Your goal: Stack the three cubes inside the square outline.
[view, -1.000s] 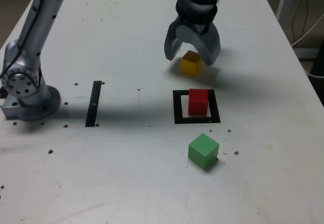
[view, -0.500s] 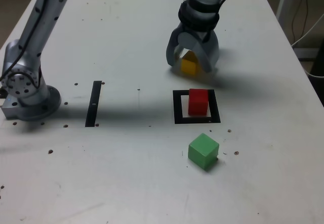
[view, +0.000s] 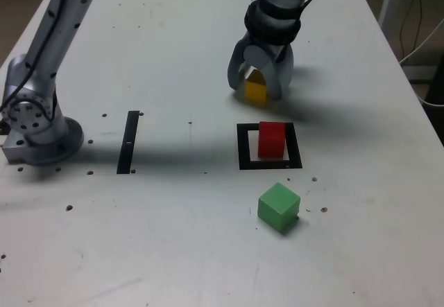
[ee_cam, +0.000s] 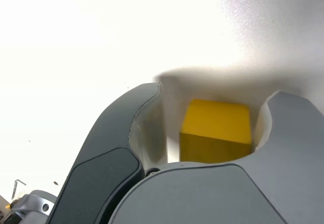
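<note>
On the exterior view's left, the arm's grey base (view: pixel 35 123) sits on the white tabletop (view: pixel 173 238), with the arm rising from it and out of the top of the picture. Just to the right of the base lies a thin black strip (view: pixel 129 141), flat and running away from the camera. Small dark specks dot the tabletop around both.

Further right, past the middle, the end effector (view: pixel 259 91) points down from the top of the picture and straddles the yellow cube (view: pixel 255 91). Its two curved jaws stand partly open, one on each side of the cube, which rests on the tabletop between them. In the wrist view the yellow cube (ee_cam: pixel 216 131) fills most of the gap between the jaws; one jaw seems to be at the cube's side while a narrow pale gap shows at the other, so a firm grip cannot be told from these pictures.

Nearer the camera than the yellow cube, and apart from it, lies the square outline (view: pixel 243 146). The red cube (view: pixel 272 139) stands upright inside it on the white centre. Nearer still, outside the outline, the green cube (view: pixel 279 207) sits on the tabletop, turned a little askew to the outline's edges.
</note>
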{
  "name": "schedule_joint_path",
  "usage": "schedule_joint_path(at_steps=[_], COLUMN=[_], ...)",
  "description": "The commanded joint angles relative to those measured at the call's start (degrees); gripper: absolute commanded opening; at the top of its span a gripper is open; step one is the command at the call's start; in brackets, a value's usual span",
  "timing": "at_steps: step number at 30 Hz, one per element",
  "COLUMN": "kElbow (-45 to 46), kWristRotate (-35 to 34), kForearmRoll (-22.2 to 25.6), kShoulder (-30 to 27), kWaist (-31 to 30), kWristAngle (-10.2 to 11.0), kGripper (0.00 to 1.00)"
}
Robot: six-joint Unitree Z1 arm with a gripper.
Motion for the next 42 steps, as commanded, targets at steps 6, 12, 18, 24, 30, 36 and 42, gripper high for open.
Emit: schedule_joint_path(at_steps=[6, 12, 18, 24, 30, 36, 42], kElbow=[-0.27, -0.31, -0.77, -2.37, -4.33, -5.09, -5.25], kWristRotate=[-0.17, -0.25, -0.74, -2.15, -3.13, -3.28, -3.82], kForearmRoll=[0.19, 0.24, 0.92, 3.67, 7.10, 8.90, 9.65], kShoulder=[0.25, 0.25, -0.10, -1.60, -4.13, -5.81, -6.43], kWaist=[-0.15, -0.15, -0.14, -0.16, -0.29, -0.83, -1.65], kWristAngle=[0.09, 0.16, 0.18, 0.00, -1.04, -0.91, -0.87], kGripper=[0.33, 0.33, 0.33, 0.33, 0.33, 0.33, 0.33])
